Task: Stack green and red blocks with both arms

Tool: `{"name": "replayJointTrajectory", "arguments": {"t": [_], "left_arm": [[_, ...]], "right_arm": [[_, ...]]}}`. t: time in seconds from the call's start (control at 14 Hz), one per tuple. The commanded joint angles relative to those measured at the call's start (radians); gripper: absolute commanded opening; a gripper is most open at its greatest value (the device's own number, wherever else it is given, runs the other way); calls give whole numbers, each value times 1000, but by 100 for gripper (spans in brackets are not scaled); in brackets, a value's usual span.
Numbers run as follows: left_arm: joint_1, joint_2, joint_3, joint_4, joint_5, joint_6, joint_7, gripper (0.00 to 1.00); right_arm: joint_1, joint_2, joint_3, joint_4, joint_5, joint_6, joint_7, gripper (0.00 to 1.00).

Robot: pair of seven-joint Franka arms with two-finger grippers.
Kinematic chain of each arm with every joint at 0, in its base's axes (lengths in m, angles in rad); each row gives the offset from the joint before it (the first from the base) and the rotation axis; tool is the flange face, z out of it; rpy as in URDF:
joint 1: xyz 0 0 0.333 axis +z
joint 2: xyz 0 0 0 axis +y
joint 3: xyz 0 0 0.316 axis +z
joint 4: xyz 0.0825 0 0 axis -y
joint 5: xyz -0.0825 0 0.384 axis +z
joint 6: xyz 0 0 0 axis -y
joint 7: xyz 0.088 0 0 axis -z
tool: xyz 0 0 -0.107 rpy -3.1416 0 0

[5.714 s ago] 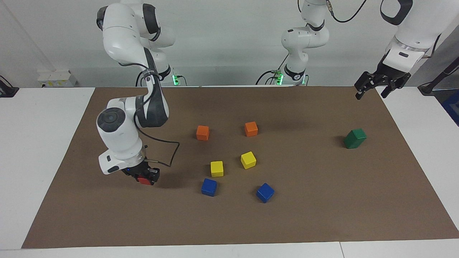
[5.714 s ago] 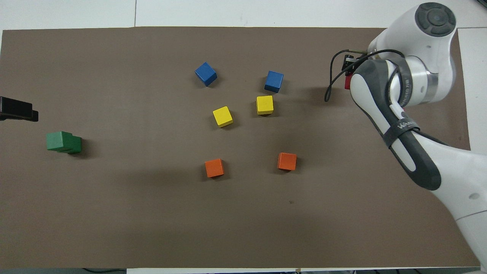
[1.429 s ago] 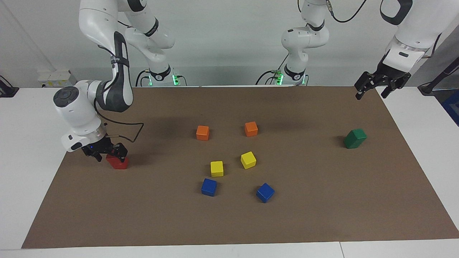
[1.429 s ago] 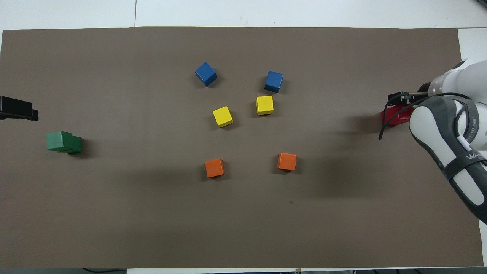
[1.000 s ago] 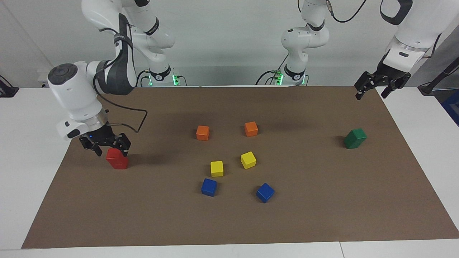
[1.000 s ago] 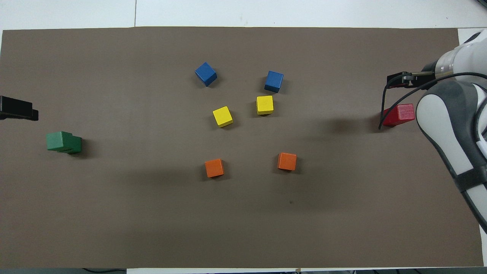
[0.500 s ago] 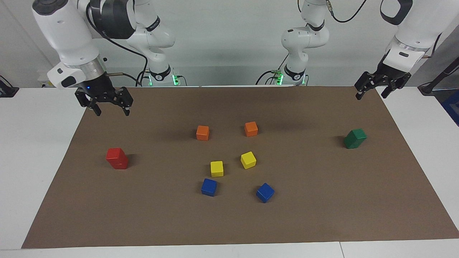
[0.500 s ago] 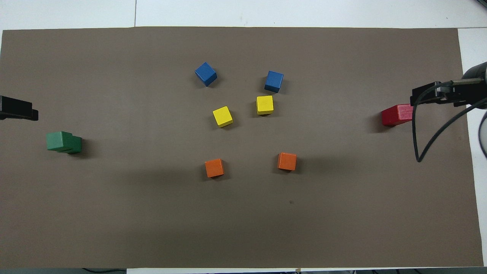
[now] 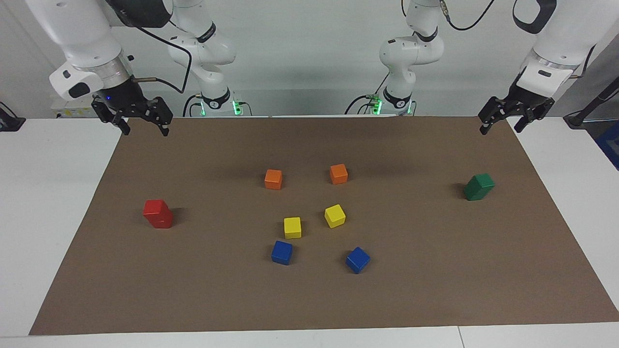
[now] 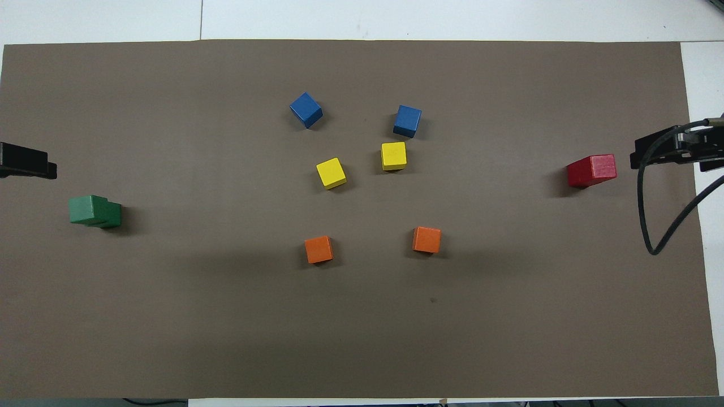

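Two red blocks [image 9: 158, 213] [image 10: 591, 170] stand stacked on the brown mat toward the right arm's end, the upper one set slightly askew. Two green blocks [image 9: 478, 186] [image 10: 95, 211] stand stacked toward the left arm's end, also a little offset. My right gripper [image 9: 145, 128] [image 10: 676, 151] hangs open and empty, high over the mat's edge at its own end, well clear of the red stack. My left gripper [image 9: 500, 126] [image 10: 25, 161] waits open and empty over the mat's edge at its end, apart from the green stack.
In the middle of the mat [image 9: 435, 270] lie two orange cubes [image 9: 273, 179] [image 9: 338, 173], two yellow cubes [image 9: 292, 227] [image 9: 334, 215] and two blue cubes [image 9: 282, 252] [image 9: 357, 259]. White table surrounds the mat.
My right gripper has lifted up and away from the red stack toward the mat's edge, and is now open. The red stack stands on its own. The left arm has not moved.
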Motion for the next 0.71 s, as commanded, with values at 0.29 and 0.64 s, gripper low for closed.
{"name": "replayJointTrajectory", "arguments": {"t": [0.29, 0.64], "left_arm": [[-16, 1, 10, 12, 15, 3, -12, 100], [-16, 1, 8, 12, 15, 3, -14, 100]], "right_arm": [[-45, -64, 3, -83, 43, 35, 3, 100], [-46, -73, 1, -91, 38, 37, 9, 100]]}}
